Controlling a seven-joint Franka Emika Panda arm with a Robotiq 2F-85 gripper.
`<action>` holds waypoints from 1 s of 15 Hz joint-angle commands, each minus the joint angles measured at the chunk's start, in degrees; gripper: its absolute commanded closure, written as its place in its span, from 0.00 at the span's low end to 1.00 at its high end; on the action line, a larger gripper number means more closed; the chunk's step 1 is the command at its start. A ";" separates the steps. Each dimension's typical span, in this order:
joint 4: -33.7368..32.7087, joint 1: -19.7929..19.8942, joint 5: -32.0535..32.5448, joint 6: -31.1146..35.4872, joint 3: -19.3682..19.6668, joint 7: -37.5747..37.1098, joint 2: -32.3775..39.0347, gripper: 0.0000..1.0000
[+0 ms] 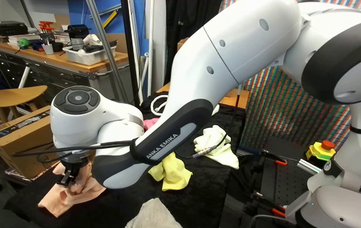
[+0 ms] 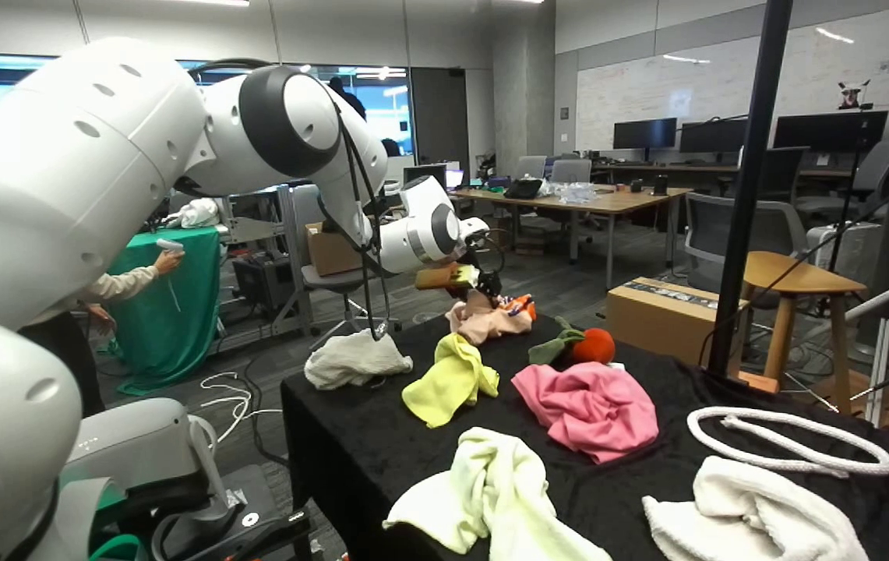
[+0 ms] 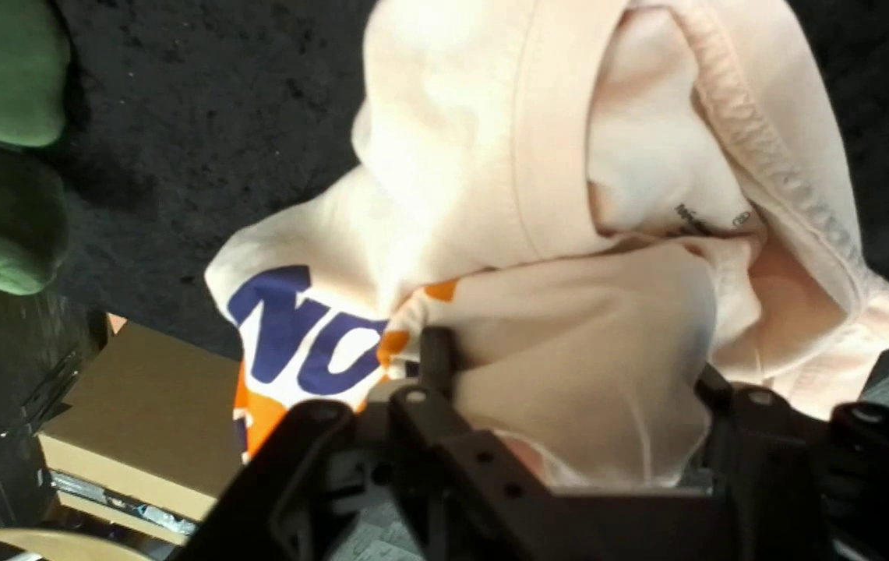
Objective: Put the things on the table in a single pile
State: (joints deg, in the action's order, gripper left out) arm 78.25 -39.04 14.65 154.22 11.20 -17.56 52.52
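Observation:
A peach cloth with orange and purple print [image 2: 483,321] lies bunched at the far end of the black table [image 2: 358,436]; it shows in an exterior view [image 1: 61,198] and fills the wrist view [image 3: 475,148]. My gripper [image 3: 575,368] is open and low over it, with a fold of the cloth between its spread fingers [image 1: 67,180]. On the table lie a yellow cloth [image 2: 448,382], a pink cloth [image 2: 588,409], a pale green cloth [image 2: 491,499], a grey-white cloth [image 2: 354,362], a white cloth [image 2: 756,514], a white rope [image 2: 795,448], a green plush thing [image 2: 549,352] and a red round thing [image 2: 594,346].
A cardboard box [image 1: 25,139] stands on the floor beyond the table's far end. A black post [image 2: 748,179] rises at the table's edge. A wooden stool [image 2: 799,273] stands near the box. Arm cables [image 1: 82,147] hang by the wrist.

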 commanded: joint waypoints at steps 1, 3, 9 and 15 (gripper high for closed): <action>-1.34 1.61 1.43 -4.99 -1.66 2.46 -1.33 0.64; -1.35 3.09 1.34 -8.19 -3.68 5.67 -1.75 0.78; 1.34 5.24 0.20 -14.85 -7.03 14.67 -5.69 0.95; 8.78 4.09 3.82 -14.53 -2.49 15.78 -16.60 0.95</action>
State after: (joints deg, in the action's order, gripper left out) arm 79.83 -34.54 15.87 139.45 6.60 -2.17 44.51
